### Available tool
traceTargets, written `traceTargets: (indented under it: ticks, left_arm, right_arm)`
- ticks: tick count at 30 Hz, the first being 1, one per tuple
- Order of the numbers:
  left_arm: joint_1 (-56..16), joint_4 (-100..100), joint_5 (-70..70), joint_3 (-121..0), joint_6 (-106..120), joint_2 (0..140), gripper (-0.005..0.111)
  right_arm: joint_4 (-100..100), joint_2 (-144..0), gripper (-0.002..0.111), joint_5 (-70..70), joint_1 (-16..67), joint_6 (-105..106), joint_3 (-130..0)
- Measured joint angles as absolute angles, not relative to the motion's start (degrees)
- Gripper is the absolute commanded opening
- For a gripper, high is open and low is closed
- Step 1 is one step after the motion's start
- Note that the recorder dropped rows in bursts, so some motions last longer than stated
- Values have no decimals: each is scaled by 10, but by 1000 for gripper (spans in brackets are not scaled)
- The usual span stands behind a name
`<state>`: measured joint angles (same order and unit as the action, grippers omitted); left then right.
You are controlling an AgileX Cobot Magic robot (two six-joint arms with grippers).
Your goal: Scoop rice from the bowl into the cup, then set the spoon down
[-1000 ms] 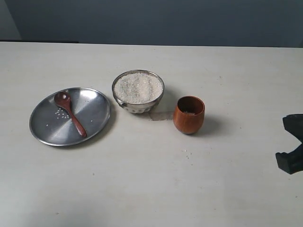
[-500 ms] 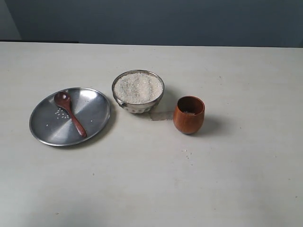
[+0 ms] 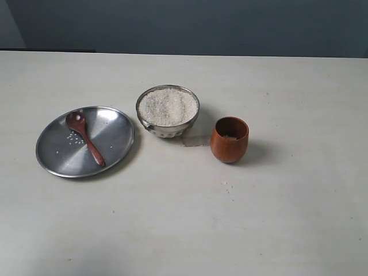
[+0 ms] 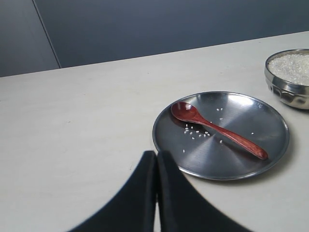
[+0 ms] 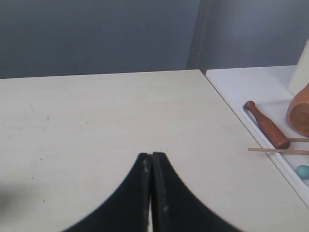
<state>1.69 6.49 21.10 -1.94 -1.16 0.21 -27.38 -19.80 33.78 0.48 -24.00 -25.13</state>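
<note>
Surface: pale off-white desk (image 3: pixel 172 230), matt, lightly scuffed. Behind its far edge stands a dark blue-grey wall (image 3: pixel 190 26).

Exterior view, taking the bowl as the dial's centre:
- Bowl (image 3: pixel 167 131): shiny steel, deep sides, upright. It is filled with rice (image 3: pixel 168 106), heaped to about rim level.
- Cup (image 3: pixel 229 141): reddish-brown wood, no handle, upright at 4 o'clock of the bowl, near it but not touching. A little pale material shows low inside; too small to make out.
- Steel plate (image 3: pixel 112 135): wide and shallow, at 8 o'clock of the bowl, with its rim just beside the bowl.
- Spoon (image 3: pixel 86 138): dark red-brown wood, lying flat on the plate. Its head points toward 11 o'clock and its handle toward 5 o'clock. Nothing grips it.
- Loose grains (image 3: pixel 73 138) lie scattered on the plate beside the spoon head. A few more stray grains (image 3: pixel 227 185) are on the desk at 6 o'clock of the cup.

Hands: neither shows in the exterior view.
- Left hand (image 4: pixel 156 159): fingers pressed together, nothing between them, over bare desk near the plate's rim.
- Right hand (image 5: pixel 151 157): fingers likewise closed, empty, over bare desk.

Right wrist view also shows a white tray (image 5: pixel 231 84) past the desk's edge. It holds a wooden pestle-like stick (image 5: pixel 265 124), a thin wooden rod (image 5: pixel 277 151) and part of a wooden vessel (image 5: pixel 299 113).
</note>
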Motion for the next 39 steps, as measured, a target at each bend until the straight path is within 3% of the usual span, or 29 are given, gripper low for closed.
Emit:
traceTargets:
  ticks: [14,26,34,39]
  left_arm:
    - [17,65,211,-19,-12,2,0]
    - [17,65,211,-19,-12,2,0]
    - [17,65,211,-19,-12,2,0]
    - [17,65,211,-19,-12,2,0]
  right_arm:
    - [-254,-198,0,332,4,-240,-249]
    - [-243,-188,0,110,4,-242,-206]
    - [-197,-186,0,104,4,-239,-206]
    - [-98,-186,0,95,4,-131,-187]
